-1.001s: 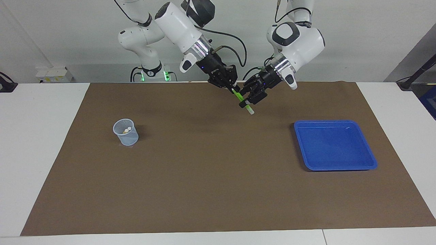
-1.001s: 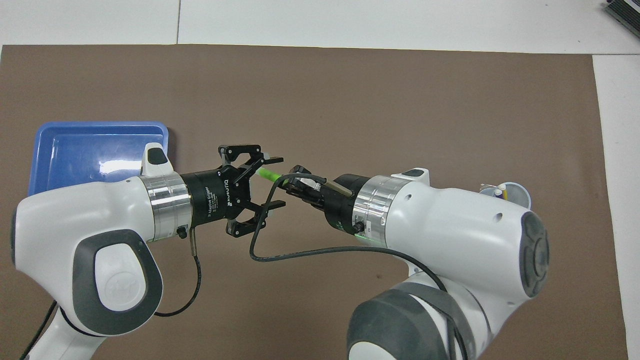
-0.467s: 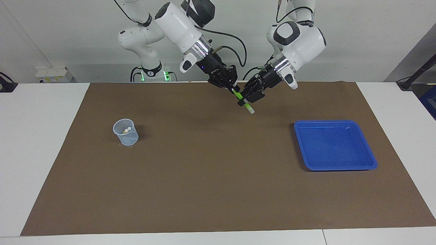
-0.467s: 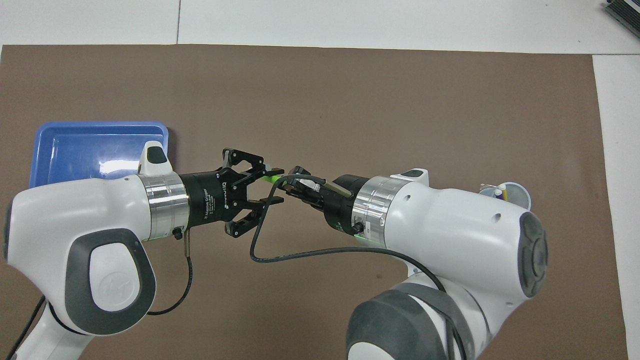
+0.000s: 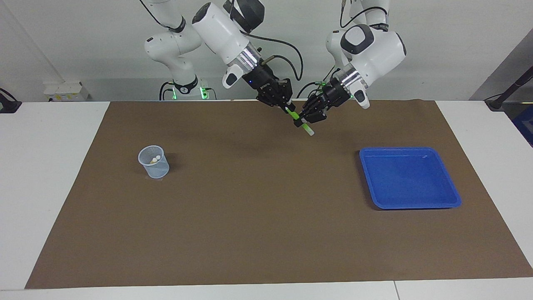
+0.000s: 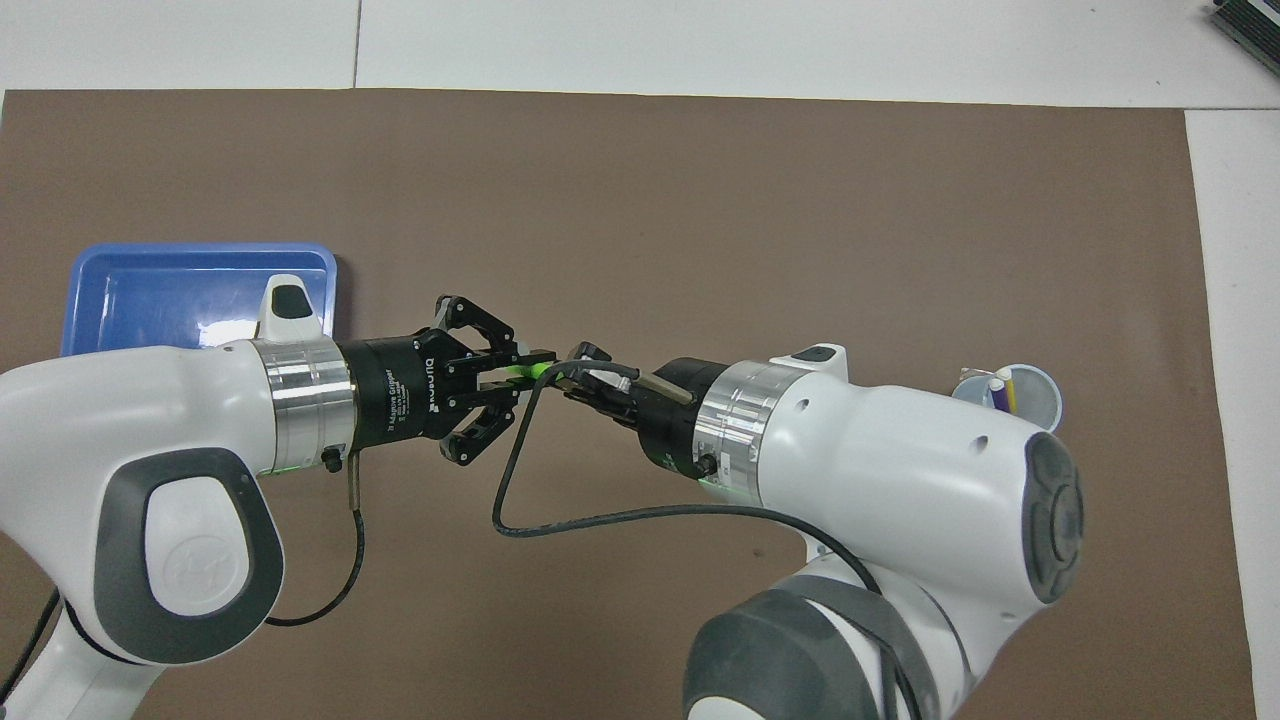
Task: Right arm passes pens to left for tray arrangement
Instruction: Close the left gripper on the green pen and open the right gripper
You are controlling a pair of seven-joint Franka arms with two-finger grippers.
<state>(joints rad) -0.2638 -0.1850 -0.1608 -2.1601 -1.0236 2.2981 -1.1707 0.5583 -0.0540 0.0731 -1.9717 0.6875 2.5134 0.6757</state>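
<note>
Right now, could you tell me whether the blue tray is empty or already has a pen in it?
Empty. The blue tray shows only bare blue floor in both views; the green pen is up in the air.

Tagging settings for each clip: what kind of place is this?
Probably a robotics lab bench: two white arms mounted at a white table covered by a brown mat, plain wall, only a blue tray and mesh cup as props.
</note>
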